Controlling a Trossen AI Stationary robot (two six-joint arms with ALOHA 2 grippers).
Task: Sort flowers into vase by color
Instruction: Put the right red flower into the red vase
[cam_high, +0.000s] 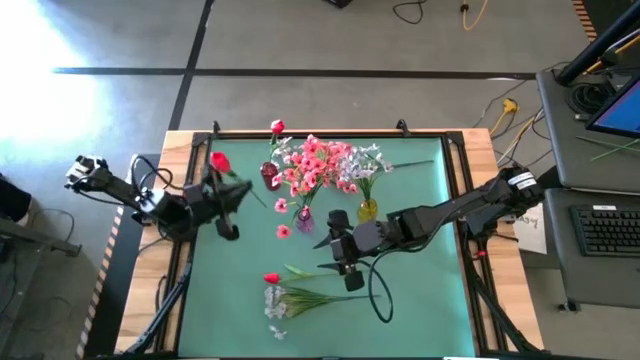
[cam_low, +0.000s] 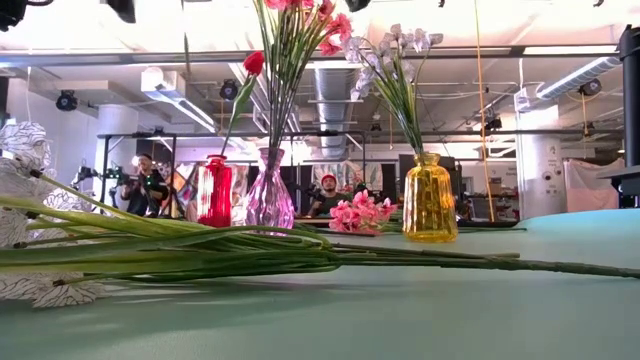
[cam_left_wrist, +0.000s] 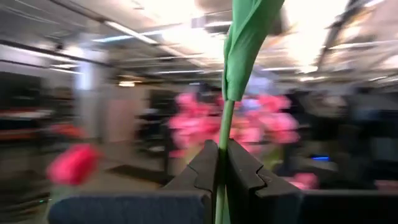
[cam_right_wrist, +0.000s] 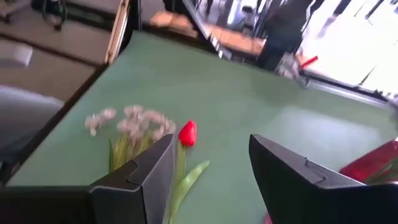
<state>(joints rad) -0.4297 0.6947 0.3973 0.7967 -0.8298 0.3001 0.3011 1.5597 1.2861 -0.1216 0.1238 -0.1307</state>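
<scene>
Green mat before blurry workshop room.

We find no readable text, label, brand, number or sign anywhere. Paper sheet near right arm base carries marks, too small for us to read.

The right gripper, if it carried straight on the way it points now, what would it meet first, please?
Most likely the red tulip lying on the mat. In the wrist view it sits just ahead of the open right gripper, with the white spray beside it. Depth is unclear, so the gripper may be above them.
</scene>
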